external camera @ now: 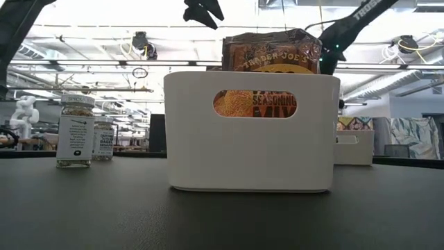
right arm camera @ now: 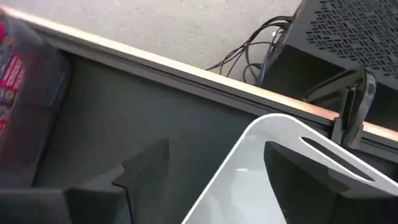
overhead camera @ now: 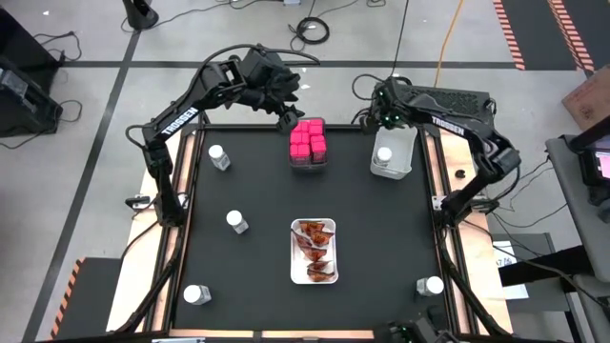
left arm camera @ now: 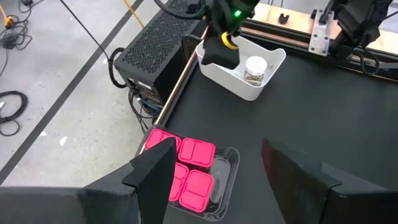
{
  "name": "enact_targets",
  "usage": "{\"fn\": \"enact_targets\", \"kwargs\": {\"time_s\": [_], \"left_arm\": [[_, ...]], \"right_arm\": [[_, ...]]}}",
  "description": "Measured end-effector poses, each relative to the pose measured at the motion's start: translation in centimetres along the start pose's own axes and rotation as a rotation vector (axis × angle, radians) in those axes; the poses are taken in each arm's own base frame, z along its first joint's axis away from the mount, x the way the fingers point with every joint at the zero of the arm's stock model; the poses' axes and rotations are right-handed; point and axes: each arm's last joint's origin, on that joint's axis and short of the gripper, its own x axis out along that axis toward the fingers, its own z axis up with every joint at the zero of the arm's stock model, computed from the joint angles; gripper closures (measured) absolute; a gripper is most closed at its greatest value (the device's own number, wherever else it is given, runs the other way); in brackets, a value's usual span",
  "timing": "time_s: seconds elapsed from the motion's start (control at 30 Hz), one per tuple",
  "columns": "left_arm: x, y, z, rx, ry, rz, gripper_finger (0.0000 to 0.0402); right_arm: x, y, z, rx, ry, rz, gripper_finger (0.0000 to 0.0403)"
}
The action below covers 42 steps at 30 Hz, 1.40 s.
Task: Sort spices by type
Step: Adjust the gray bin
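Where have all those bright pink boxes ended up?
In the high view, the pink boxes sit packed in a clear tray at the table's far edge, near its middle, just under the left claw.

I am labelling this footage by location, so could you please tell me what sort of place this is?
Most likely a robotics lab or workshop. A black work table stands on a bare concrete floor with taped lines, loose cables trail across that floor, and the low view shows open ceiling trusses with strip lights.
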Motion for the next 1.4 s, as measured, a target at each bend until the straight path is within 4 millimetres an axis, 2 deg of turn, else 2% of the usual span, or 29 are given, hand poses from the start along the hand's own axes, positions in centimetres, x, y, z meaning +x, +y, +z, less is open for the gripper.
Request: {"fn": "enact_targets", "kwargs": {"time_s": [0.4,0.57,1.07,1.4], "left_arm": [[0.0,-0.7,-0.1,0.016,0.012,-0.016,0.0162],[0.0,-0.6,-0.1,0.018,0.012,-0.015,0.0162],[0.1,-0.7,-0.1,0.021,0.012,-0.015,0.0162],[0.0,-0.7,-0.1,0.021,0.012,-0.015,0.0162]], "right_arm": [[3.2,1.0,-1.0,-0.032,0.093,-0.077,0.0197],[3.8,1.0,-1.4,-0.066,0.127,-0.089,0.0222],[3.7,0.9,-1.7,-0.155,0.17,-0.098,0.0329],[3.7,0.8,-1.8,-0.164,0.175,-0.098,0.0357]]}}
